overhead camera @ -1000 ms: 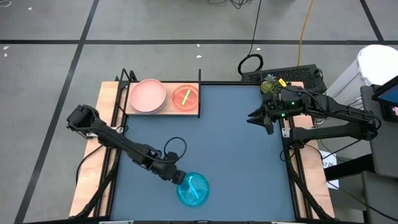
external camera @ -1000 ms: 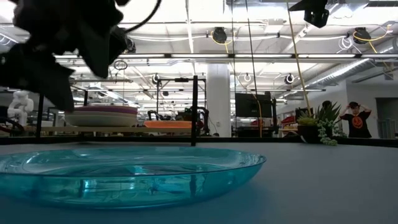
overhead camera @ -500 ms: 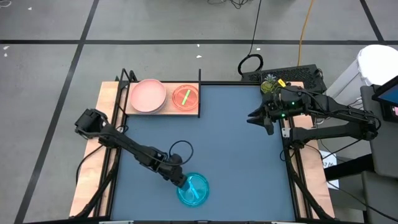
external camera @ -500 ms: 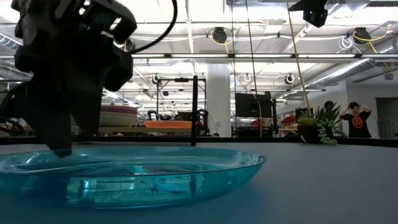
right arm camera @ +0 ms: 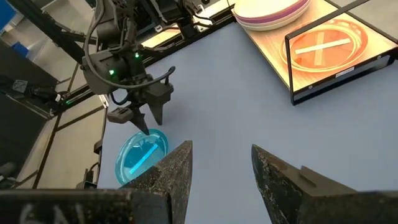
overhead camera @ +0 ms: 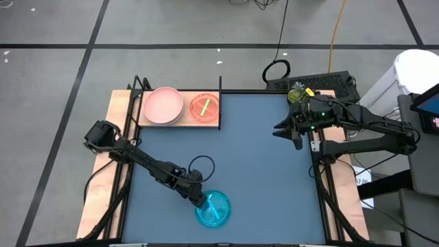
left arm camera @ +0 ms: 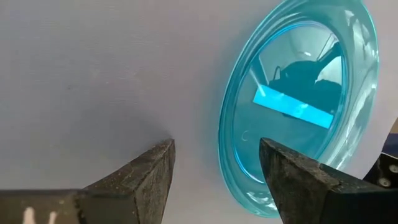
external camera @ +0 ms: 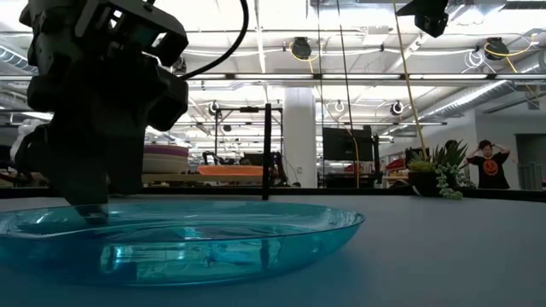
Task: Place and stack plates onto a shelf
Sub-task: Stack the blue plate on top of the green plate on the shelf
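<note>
A teal plate [overhead camera: 214,208] [left arm camera: 298,106] lies flat on the dark blue tabletop near the near edge. My left gripper [overhead camera: 199,200] [left arm camera: 214,162] is open and down at the plate's left rim, one finger over the plate's inside and the other over the bare table. The wooden shelf [overhead camera: 180,122] at the far left carries a stack of large plates with the salmon pink one on top [overhead camera: 163,105], and beside it an orange plate [overhead camera: 204,107] with a green stripe. My right gripper [overhead camera: 280,129] [right arm camera: 222,168] waits open above the table's right edge. My left gripper stands astride the teal plate's left rim [left arm camera: 227,143], coming slanting down from the table's left. One finger [left arm camera: 292,180] is over the plate's inside, the other [left arm camera: 146,177] outside over the table. I cannot tell whether either finger touches the plate, which lies flat.
Thin black uprights [overhead camera: 220,89] stand at the shelf's ends. A small plant [overhead camera: 298,92] sits off the table's far right corner. Bare blue tabletop [overhead camera: 260,165] stretches between the plate and the shelf. A person [external camera: 488,162] stands far back in the room.
My left gripper has moved a little toward the table's right and near edge and come down onto the teal plate's left rim. The plate has stayed where it was.
</note>
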Motion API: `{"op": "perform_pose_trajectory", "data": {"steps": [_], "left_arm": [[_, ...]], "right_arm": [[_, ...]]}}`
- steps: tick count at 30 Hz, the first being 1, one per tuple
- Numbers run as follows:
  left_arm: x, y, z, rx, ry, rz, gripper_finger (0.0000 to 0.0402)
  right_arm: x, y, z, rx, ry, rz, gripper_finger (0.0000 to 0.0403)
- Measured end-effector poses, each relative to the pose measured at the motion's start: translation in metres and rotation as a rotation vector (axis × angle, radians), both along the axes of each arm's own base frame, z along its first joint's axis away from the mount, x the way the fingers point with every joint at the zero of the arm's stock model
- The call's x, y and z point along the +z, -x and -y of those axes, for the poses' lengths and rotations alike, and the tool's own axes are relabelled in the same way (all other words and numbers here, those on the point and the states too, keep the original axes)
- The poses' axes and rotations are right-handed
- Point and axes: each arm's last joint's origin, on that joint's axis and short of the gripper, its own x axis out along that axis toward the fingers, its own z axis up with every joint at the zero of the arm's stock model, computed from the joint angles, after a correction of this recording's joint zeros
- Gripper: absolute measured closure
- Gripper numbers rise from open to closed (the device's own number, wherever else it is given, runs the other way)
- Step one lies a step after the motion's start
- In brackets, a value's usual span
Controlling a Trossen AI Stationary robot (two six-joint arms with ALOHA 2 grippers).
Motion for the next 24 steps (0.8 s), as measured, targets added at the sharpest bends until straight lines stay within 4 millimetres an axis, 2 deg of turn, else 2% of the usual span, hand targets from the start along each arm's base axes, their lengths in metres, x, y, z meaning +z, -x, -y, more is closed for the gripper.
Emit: {"op": "perform_pose_trajectory", "data": {"steps": [7, 19, 24], "left_arm": [[-0.0051, 0.0012, -0.0006, 0.000, 0.028, 0.036, 0.0164], [-0.0059, 0.0008, -0.0013, 0.002, 0.001, 0.045, 0.0267], [-0.0067, 0.0017, -0.0020, -0.001, -0.023, 0.041, 0.0285]], "right_arm": [[-0.0001, -0.0001, 0.0000, 0.000, 0.000, -0.001, 0.0257], [-0.0001, -0.0001, 0.0000, 0.001, 0.000, -0.001, 0.0257], [-0.0001, -0.0001, 0.0000, 0.001, 0.000, -0.001, 0.0257]]}}
